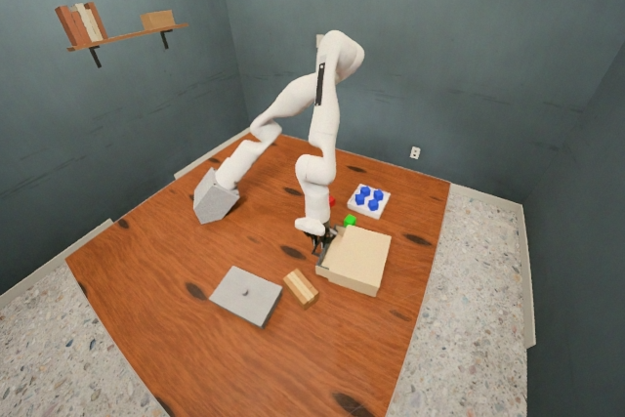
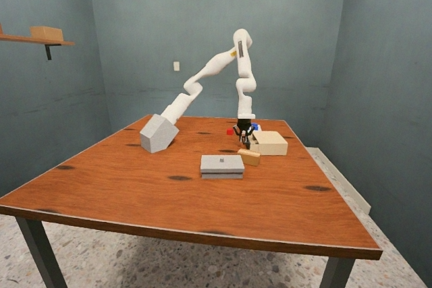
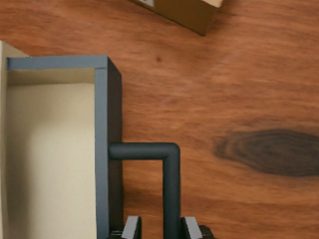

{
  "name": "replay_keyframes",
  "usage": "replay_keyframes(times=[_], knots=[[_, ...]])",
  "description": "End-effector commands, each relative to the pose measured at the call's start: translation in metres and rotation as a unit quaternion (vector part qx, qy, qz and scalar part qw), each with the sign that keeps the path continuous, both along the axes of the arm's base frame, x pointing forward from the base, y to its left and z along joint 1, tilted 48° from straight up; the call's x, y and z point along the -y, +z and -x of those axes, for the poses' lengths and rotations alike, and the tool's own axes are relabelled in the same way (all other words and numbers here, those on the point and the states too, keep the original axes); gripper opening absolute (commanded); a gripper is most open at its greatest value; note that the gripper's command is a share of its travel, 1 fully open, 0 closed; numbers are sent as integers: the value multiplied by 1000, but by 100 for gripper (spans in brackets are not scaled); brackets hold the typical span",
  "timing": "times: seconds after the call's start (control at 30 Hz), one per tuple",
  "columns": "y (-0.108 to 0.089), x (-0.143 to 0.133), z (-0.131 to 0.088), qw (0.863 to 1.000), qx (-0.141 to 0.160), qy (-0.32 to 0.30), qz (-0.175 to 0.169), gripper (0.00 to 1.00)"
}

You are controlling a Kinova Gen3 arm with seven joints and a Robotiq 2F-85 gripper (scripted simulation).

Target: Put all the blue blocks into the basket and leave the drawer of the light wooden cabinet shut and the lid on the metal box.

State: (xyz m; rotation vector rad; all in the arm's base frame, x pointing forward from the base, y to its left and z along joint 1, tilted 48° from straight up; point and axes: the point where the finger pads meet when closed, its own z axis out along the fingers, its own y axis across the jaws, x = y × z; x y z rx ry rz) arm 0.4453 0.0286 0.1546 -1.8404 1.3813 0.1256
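Note:
My gripper [image 1: 318, 246] [image 2: 244, 141] [image 3: 160, 227] is partly open. Its fingers straddle the dark drawer handle [image 3: 170, 199], the right one close against it and a gap on the left. The drawer [image 3: 101, 149] of the light wooden cabinet [image 1: 360, 256] [image 2: 273, 144] stands partly out; the part of its floor in the wrist view is bare, the rest hidden. Several blue blocks [image 1: 373, 204] [image 2: 254, 126] sit in the white basket [image 1: 363, 211]. The grey lid [image 1: 231, 288] [image 2: 221, 166] lies on the metal box [image 2: 221, 175]; the box's inside is hidden.
A green block [image 1: 349, 221] is behind the cabinet. A red block [image 1: 331, 200] [image 2: 229, 131] is behind the gripper, partly covered by the arm in the top view. A striped wooden block [image 1: 301, 287] [image 2: 248, 158] [image 3: 184, 15] lies between the cabinet and the metal box.

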Motion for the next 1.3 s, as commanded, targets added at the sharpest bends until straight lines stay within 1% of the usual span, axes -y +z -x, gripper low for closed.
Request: replay_keyframes(times=[0.0, 0.67, 1.27], knots=[[6, -1, -8, 1000, 1, 3, 1, 30], [26, -4, -38, 1000, 1, 3, 1, 30], [28, -4, -41, 1000, 1, 3, 1, 30]])
